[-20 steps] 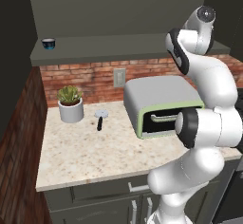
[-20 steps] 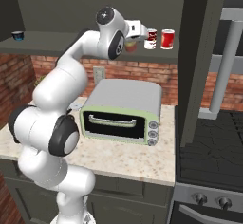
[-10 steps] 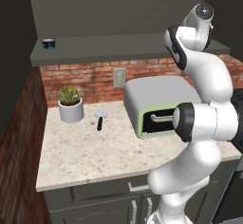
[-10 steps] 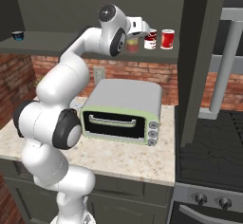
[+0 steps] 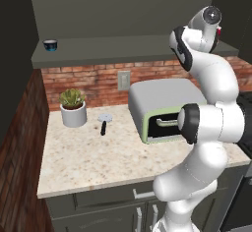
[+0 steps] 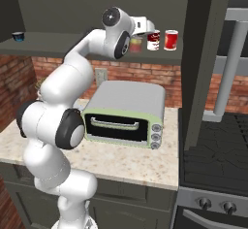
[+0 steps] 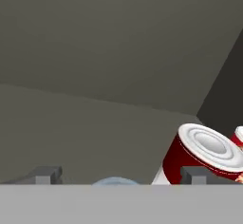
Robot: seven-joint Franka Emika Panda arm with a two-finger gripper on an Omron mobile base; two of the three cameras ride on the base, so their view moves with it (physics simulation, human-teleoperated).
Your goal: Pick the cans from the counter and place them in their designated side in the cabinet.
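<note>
Two small cans stand upright on the cabinet shelf board at its right end. One is dark red and white with a ringed silver top; the other, orange-red labelled with a grey-green rim, stands just left of it, partly hidden behind the arm's wrist. A brighter red can sits right of both.

In the hand view the pincer has its tips spread wide apart with nothing clamped between them. The dark red and white can stands just beyond the right-hand tip, and a pale rounded top peeks up at the bottom edge between the tips; what it belongs to is unclear.

The arm rises from the base in front of the toaster oven on the counter, bends at the elbow, and reaches up to shelf level, the hand lying roughly level along the shelf toward the cans.
</note>
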